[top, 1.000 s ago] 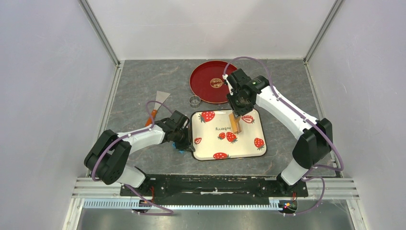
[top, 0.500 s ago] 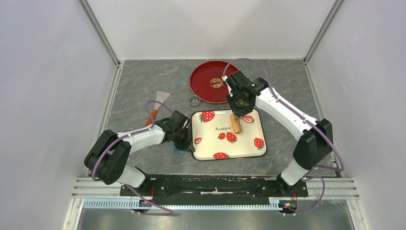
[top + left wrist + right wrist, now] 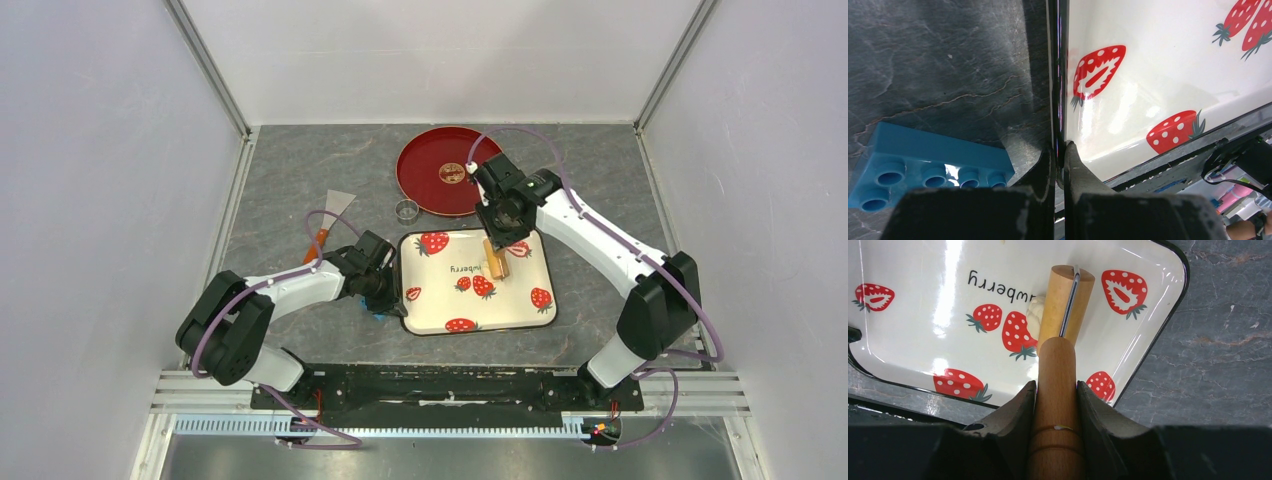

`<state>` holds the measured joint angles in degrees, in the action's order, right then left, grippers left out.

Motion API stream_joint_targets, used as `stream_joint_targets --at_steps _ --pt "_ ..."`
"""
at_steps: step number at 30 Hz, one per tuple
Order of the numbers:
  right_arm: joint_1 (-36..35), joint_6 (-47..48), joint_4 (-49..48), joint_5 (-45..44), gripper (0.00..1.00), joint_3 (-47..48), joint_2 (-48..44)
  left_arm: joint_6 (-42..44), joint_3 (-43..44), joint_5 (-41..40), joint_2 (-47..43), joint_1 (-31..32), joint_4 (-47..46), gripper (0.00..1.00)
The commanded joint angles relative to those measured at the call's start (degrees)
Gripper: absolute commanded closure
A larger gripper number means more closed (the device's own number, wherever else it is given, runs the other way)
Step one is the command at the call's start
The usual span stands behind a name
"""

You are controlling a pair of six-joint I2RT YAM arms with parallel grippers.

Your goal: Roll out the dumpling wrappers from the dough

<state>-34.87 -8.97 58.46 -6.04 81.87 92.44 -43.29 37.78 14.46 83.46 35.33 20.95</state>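
Observation:
A white strawberry-print tray [image 3: 520, 300] lies in the middle of the table. My right gripper [image 3: 1056, 385] is shut on the handle of a wooden rolling pin [image 3: 1065, 302], whose roller rests on the tray in the top view [image 3: 493, 258]. A small pale lump of dough [image 3: 1035, 312] peeks out at the roller's left side, mostly hidden under it. The dumpling wrappers are out of view. My left gripper [image 3: 1060, 146] is shut on the tray's left rim [image 3: 1057, 75], one finger on each side of it, also seen from above [image 3: 388, 296].
A blue toy brick [image 3: 923, 165] lies on the table just left of my left gripper. Behind the tray are a round red plate [image 3: 430, 185], a small metal ring [image 3: 406, 210] and a scraper with an orange handle [image 3: 337, 205].
My right arm has shifted slightly to the right with the rolling pin in its grip. The left arm and the tray have not moved.

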Motion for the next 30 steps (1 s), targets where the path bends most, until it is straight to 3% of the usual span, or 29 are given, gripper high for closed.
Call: stream_joint_targets --at_steps 1,10,20,30 --pt "-0.8 -2.0 -1.6 4.2 1.0 -2.9 0.2 1.5 -3.1 -7.7 3.6 0.5 4.1 0.98" --pt "-1.1 -2.8 -2.6 4.4 1.0 -4.3 -0.3 1.5 -3.0 -7.7 3.7 0.5 4.1 0.98" --pt "-1.1 -2.5 5.1 -5.6 1.0 7.0 -0.5 1.5 -3.1 -7.7 3.8 0.5 4.1 0.98" --pt "-1.2 -1.9 3.1 -0.9 1.0 5.4 0.1 1.5 -3.1 -7.7 3.9 0.5 4.1 0.98"
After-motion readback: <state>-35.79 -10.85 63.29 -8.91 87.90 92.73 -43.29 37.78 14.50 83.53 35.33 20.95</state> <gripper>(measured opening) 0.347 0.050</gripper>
